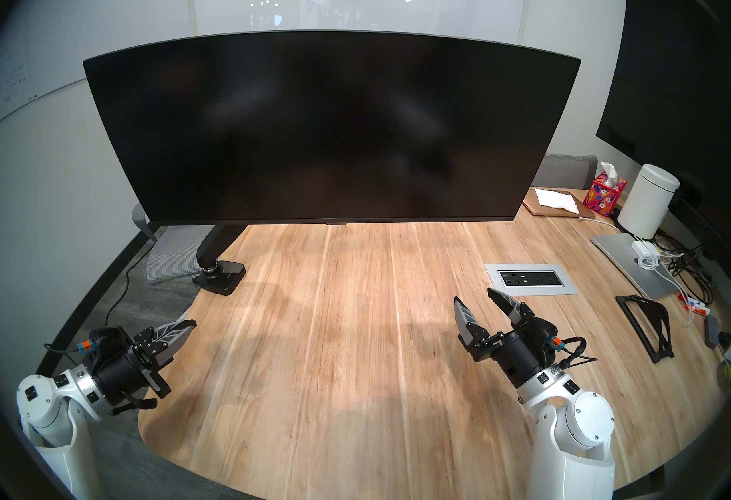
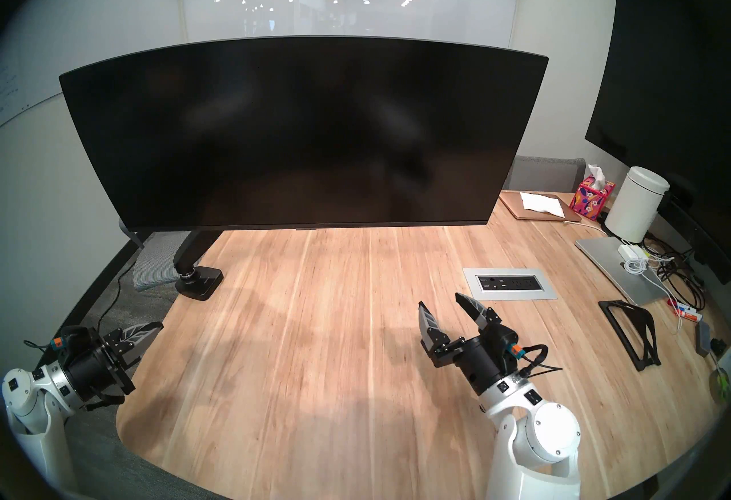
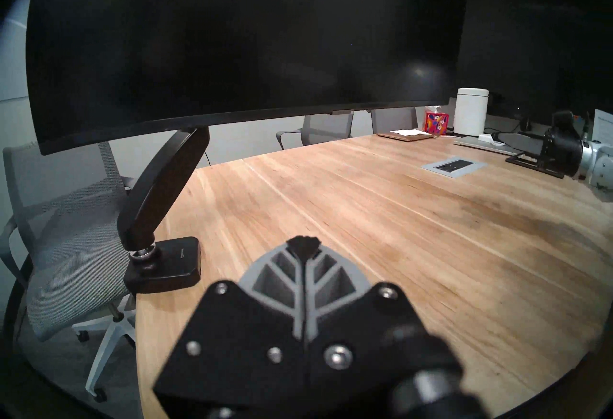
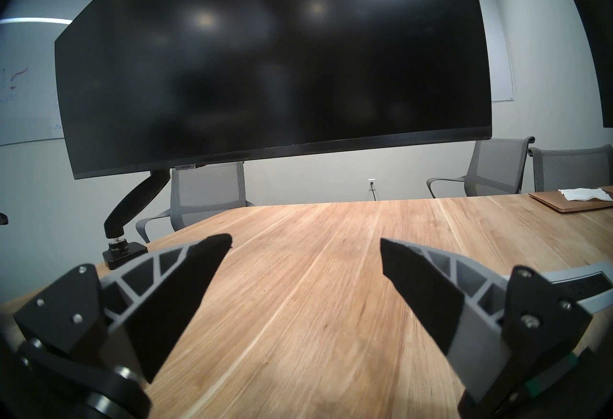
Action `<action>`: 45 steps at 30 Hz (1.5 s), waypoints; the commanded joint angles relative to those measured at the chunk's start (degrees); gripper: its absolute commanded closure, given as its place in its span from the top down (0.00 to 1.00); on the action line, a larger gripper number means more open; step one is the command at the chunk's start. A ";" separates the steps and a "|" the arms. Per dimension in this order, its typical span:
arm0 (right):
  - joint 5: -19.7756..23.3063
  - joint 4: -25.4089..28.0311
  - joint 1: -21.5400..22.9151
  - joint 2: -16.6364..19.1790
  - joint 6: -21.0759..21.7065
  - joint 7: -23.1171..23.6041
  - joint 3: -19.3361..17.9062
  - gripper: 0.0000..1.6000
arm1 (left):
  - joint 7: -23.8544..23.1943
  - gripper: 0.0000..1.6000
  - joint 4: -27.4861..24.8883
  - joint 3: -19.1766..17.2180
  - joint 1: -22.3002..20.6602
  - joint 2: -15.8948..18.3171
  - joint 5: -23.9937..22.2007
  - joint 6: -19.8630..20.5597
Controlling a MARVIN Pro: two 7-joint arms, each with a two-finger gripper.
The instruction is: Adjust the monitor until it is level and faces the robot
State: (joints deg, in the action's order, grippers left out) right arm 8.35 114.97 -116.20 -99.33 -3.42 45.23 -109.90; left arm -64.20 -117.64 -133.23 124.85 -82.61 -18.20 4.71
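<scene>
The monitor (image 1: 332,123) (image 2: 304,131) (image 3: 232,33) (image 4: 282,57) is a very wide black dark screen held over the far half of the wooden table by a black jointed arm (image 1: 215,242) on a clamp base (image 1: 221,275) at the table's left edge. Its lower edge runs about level in the head views. My left gripper (image 1: 190,325) (image 3: 303,242) hovers at the near left table edge, shut with nothing in it, well short of the screen. My right gripper (image 1: 474,295) (image 4: 305,239) is open and empty above the table at the near right.
A second dark screen (image 1: 672,64) stands at the right, among cables, a closed silver laptop, a white canister (image 1: 648,206), a tissue box (image 1: 603,196), a black stand (image 1: 648,325) and a power inset (image 1: 522,279). Grey chairs (image 1: 174,254) sit beyond the table.
</scene>
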 commanded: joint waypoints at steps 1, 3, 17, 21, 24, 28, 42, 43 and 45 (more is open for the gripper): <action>0.38 1.16 0.08 0.10 -0.05 -0.04 0.06 1.00 | 0.17 0.00 1.03 0.63 -0.41 -2.23 0.01 -4.90; 0.39 1.17 0.07 0.11 -0.05 -0.05 0.06 1.00 | 0.47 0.00 1.16 0.65 -0.95 -2.39 -0.20 -4.54; 0.38 1.15 0.08 0.10 -0.06 -0.04 0.05 1.00 | 0.81 0.06 -1.23 2.49 -1.61 -4.59 -2.41 -1.62; 0.38 1.16 0.08 0.10 -0.05 -0.04 0.05 1.00 | 0.76 0.07 -2.08 3.13 -1.00 -5.25 -2.33 -1.38; 0.38 1.17 0.08 0.10 -0.05 -0.04 0.06 1.00 | 0.83 0.09 -2.29 3.29 -0.85 -5.35 -2.34 -1.08; 0.38 1.17 0.07 0.10 -0.04 -0.04 0.06 1.00 | 0.90 0.15 -2.13 3.38 -0.93 -5.30 -2.19 -0.58; 0.38 1.17 0.07 0.10 -0.04 -0.05 0.06 1.00 | 0.38 1.00 -0.89 3.00 -1.37 -4.78 -1.89 0.68; 0.38 1.17 0.07 0.10 -0.04 -0.05 0.06 1.00 | 0.15 1.00 -0.82 2.99 -1.38 -4.66 -2.01 0.82; 0.38 1.17 0.07 0.10 -0.04 -0.04 0.06 1.00 | -0.24 1.00 -1.05 2.95 -1.10 -4.13 -2.17 2.35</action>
State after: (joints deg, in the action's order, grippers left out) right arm 8.35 114.99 -116.21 -99.33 -3.42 45.22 -109.90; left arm -63.80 -118.11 -130.17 123.77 -87.67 -19.94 5.78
